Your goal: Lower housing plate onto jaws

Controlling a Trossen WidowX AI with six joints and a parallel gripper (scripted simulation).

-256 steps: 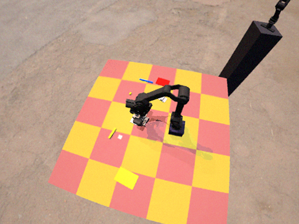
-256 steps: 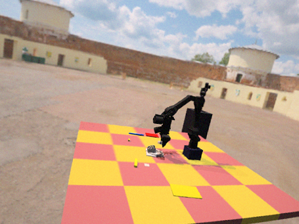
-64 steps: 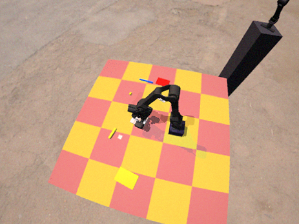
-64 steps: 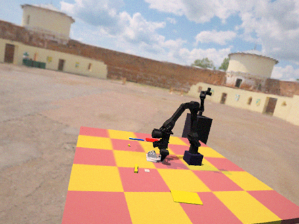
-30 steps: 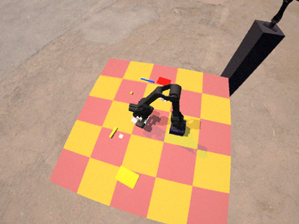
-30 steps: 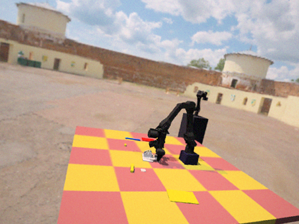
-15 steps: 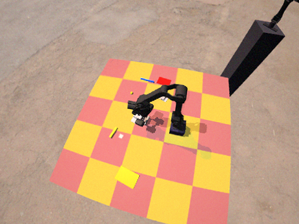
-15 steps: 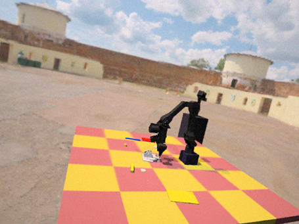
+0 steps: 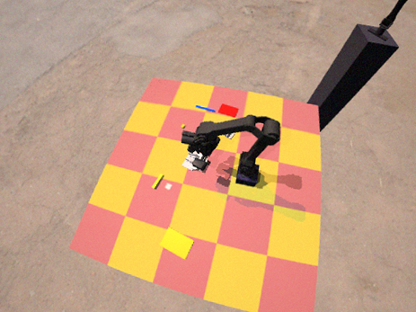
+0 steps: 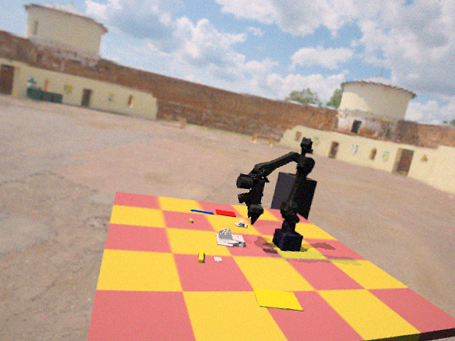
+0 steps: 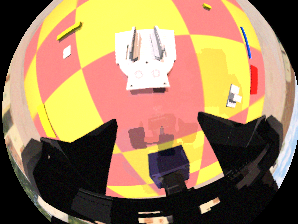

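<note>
The white base with the two jaws lies on the checkered mat. The jaws stand side by side, apart from each other. The white housing plate shows two round marks and lies across the jaws' near ends; it looks about level from above, but whether it is fully closed down is too small to tell. My gripper is open and empty, raised above the mat and clear of the white assembly. In the top view the arm partly hides the assembly.
A small white part lies off to one side. Also on the mat are a red plate, a blue bar, a small yellow piece, a yellow bar, a white square and a yellow plate.
</note>
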